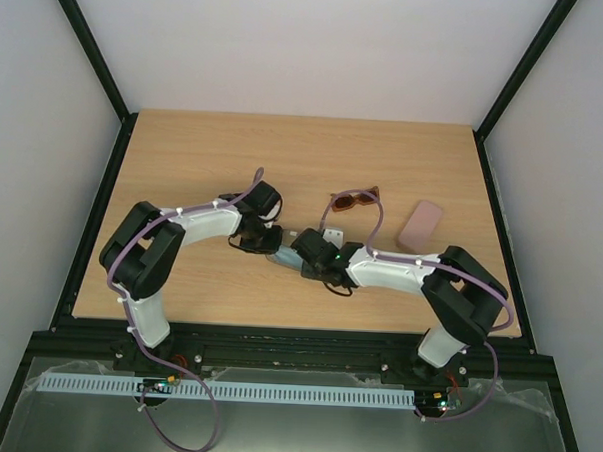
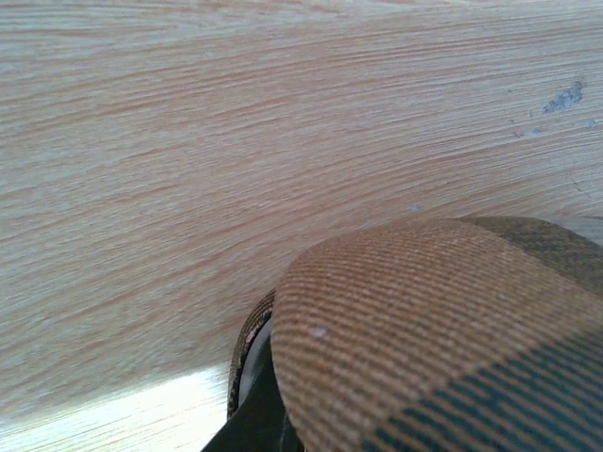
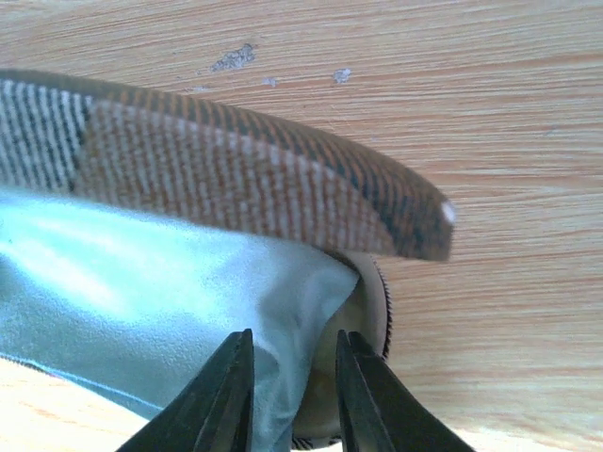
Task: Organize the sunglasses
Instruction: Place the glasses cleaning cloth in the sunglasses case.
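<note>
The reddish-brown sunglasses [image 1: 355,199] lie open on the table beyond my right gripper. The brown checked case [image 1: 281,249] sits between both grippers with its lid [image 3: 236,184] raised, and it also fills the lower right of the left wrist view [image 2: 424,330]. My left gripper [image 1: 270,237] is at the lid; one dark finger [image 2: 250,419] shows under the lid's edge and the other is hidden. My right gripper [image 3: 292,395] is nearly closed on a fold of light blue cloth [image 3: 141,301] inside the case.
A flat pink case [image 1: 421,223] lies right of the reddish-brown sunglasses. Black rails border the table on the left and right. Both forearms meet over the table's middle.
</note>
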Action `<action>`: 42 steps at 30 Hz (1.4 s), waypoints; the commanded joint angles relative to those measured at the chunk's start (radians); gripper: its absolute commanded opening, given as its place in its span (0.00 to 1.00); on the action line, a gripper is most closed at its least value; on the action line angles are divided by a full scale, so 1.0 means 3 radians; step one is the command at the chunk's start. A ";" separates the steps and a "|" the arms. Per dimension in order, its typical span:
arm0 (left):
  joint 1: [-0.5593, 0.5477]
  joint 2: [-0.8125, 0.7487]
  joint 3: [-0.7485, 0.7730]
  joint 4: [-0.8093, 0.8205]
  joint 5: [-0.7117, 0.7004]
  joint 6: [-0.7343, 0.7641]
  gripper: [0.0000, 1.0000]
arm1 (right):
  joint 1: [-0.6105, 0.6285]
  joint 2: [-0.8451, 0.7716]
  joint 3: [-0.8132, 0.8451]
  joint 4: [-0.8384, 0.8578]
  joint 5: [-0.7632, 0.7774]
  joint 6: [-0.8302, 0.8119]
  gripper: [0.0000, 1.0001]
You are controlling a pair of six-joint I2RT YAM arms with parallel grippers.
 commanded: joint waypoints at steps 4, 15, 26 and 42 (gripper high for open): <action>-0.0002 0.0035 -0.0078 0.0020 -0.0045 0.0034 0.02 | 0.0044 -0.0196 0.0163 -0.0281 0.0246 -0.0030 0.13; -0.0009 0.0025 -0.0115 0.0049 -0.0048 0.0015 0.02 | 0.0066 0.0005 0.0136 0.0012 -0.0016 -0.0114 0.11; -0.0018 -0.0017 -0.0148 0.0056 -0.0047 0.0010 0.02 | 0.0067 0.0186 0.0111 -0.0159 0.0218 -0.0066 0.20; -0.0033 -0.0024 -0.0155 0.0060 -0.0042 -0.0014 0.02 | 0.0070 -0.0150 0.0164 -0.0021 0.0069 -0.0173 0.38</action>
